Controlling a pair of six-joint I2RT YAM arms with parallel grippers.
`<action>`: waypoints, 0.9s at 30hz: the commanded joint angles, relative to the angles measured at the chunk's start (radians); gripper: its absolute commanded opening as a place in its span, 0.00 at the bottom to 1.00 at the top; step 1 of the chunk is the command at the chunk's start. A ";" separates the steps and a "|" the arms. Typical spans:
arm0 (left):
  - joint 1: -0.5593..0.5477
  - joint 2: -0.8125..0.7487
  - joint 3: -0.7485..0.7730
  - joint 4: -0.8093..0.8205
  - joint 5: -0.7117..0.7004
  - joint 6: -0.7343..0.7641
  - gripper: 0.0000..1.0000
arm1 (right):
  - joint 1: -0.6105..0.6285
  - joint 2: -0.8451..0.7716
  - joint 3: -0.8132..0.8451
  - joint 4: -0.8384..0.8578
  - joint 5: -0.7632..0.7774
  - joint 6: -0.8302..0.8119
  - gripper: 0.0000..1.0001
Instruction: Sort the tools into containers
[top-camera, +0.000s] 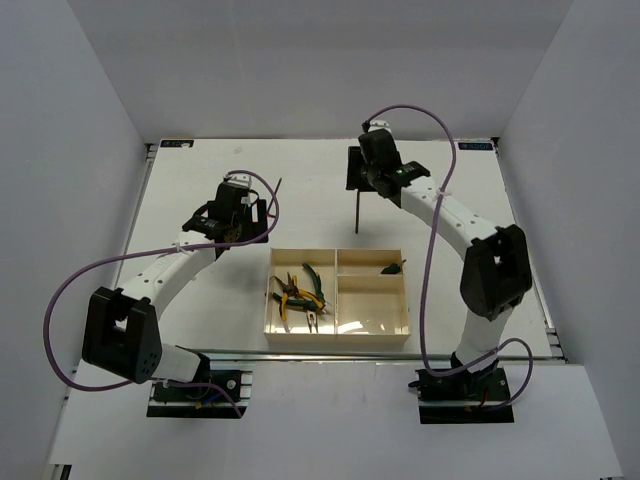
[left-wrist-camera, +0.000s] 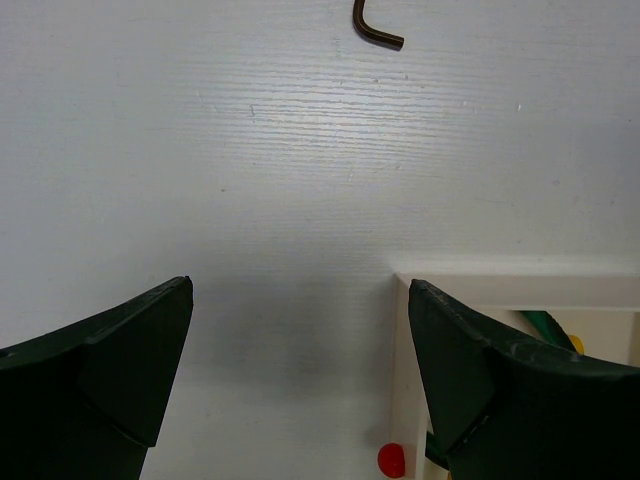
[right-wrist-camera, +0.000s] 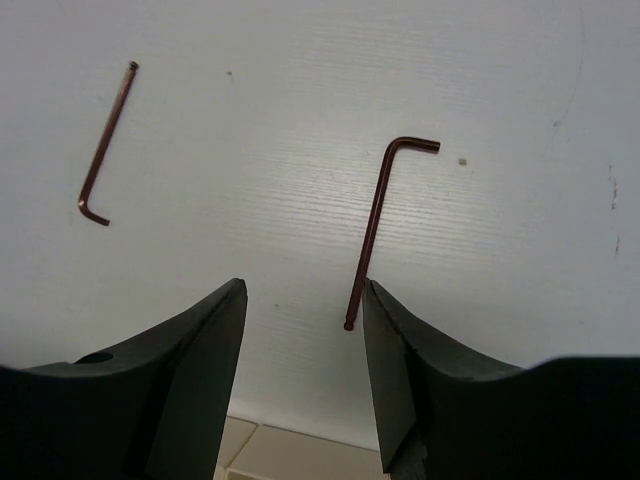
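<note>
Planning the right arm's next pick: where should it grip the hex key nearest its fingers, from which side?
Probably mid-shaft, from straight above, jaws across the long leg. The hex key lies flat on the table; its shaft is straight, the bent end short. The open right gripper hangs just beside it.

The bench (right-wrist-camera: 300, 100) is matt white with a fine streaked grain, like painted wood. The nearer hex key (right-wrist-camera: 374, 232) and the farther hex key (right-wrist-camera: 106, 140) look like dark brownish metal with a dull sheen. The tray (left-wrist-camera: 500, 292) is smooth cream plastic. The fingers (right-wrist-camera: 190, 370) of the right end effector (right-wrist-camera: 303, 300) are matt dark plastic.
</note>
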 joint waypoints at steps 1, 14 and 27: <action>0.003 -0.014 0.028 -0.002 -0.005 -0.002 0.98 | -0.001 0.083 0.101 -0.108 0.057 0.075 0.56; 0.003 -0.027 0.031 -0.002 -0.002 -0.001 0.98 | -0.010 0.383 0.320 -0.292 0.125 0.225 0.52; 0.003 -0.043 0.029 0.001 0.009 -0.004 0.98 | -0.033 0.511 0.366 -0.280 0.060 0.254 0.47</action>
